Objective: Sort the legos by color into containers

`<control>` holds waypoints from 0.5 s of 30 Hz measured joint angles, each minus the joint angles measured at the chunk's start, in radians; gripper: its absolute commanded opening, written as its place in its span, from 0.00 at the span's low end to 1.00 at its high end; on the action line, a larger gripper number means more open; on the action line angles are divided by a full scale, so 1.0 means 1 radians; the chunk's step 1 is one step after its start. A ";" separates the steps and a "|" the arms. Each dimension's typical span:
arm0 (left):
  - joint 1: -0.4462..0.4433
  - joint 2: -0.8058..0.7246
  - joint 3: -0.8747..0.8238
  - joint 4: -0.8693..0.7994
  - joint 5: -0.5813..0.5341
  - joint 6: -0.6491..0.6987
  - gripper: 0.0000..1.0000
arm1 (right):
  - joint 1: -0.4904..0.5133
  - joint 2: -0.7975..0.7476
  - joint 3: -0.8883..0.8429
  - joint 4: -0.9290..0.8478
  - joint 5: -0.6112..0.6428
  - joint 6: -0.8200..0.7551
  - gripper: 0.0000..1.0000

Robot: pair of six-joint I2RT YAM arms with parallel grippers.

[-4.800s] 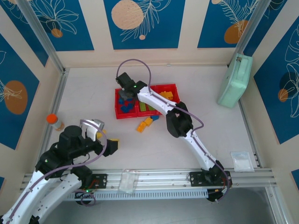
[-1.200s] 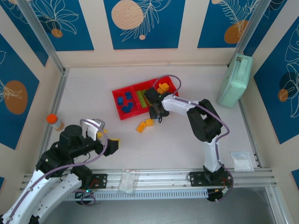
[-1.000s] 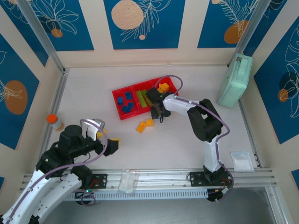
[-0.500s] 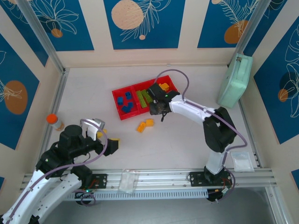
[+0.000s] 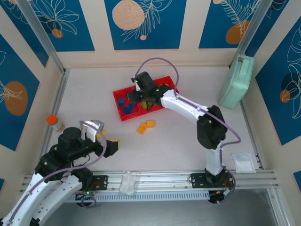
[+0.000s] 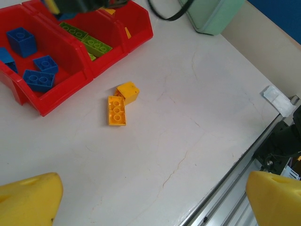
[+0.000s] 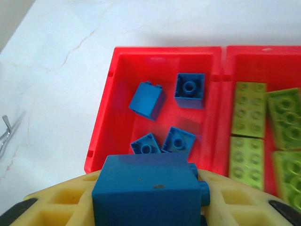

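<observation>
The right claw [image 5: 137,95] hangs over the 9 o'clock end of the bright red three-bin plastic tray [image 5: 126,116], clamped on a blue square plastic brick [image 7: 149,190]. In the right wrist view the brick sits between the claw's yellow pads [image 7: 61,202], above the near edge of that end bin. The bin holds four small blue bricks [image 7: 190,90], lying loose and turned different ways. The middle bin, at 3 o'clock of it, holds lime green long bricks [image 7: 249,115] laid flat side by side.

On the white table [image 5: 94,94], near the tray's front wall at 6 o'clock, lie two yellow-orange bricks. One is a long brick [image 6: 116,110], flat with its hollow underside up. The other is a square brick [image 6: 128,91], touching the long one's far end at 1 o'clock.

The left claw [image 5: 107,140] hovers at 8 o'clock of the table, well apart from the tray. Its yellow fingertips [image 6: 28,197] are spread wide with nothing between them.

A mint-green case [image 5: 236,81] stands by the wall at 2 o'clock. A small orange-capped bottle [image 5: 53,121] stands at 9 o'clock.
</observation>
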 measured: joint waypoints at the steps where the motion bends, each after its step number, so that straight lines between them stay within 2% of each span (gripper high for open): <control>1: 0.000 0.000 0.000 0.000 -0.002 0.000 0.99 | 0.000 0.040 0.022 0.006 -0.018 -0.004 0.29; 6: 0.000 0.001 0.000 0.000 -0.006 0.000 0.99 | 0.000 0.169 0.082 0.023 -0.088 -0.010 0.33; 10: 0.000 0.003 0.000 0.000 -0.006 0.000 0.99 | 0.000 0.223 0.146 0.024 -0.118 -0.011 0.41; 15: 0.000 0.009 0.000 0.000 -0.009 0.000 0.99 | 0.000 0.234 0.192 0.021 -0.131 -0.011 0.61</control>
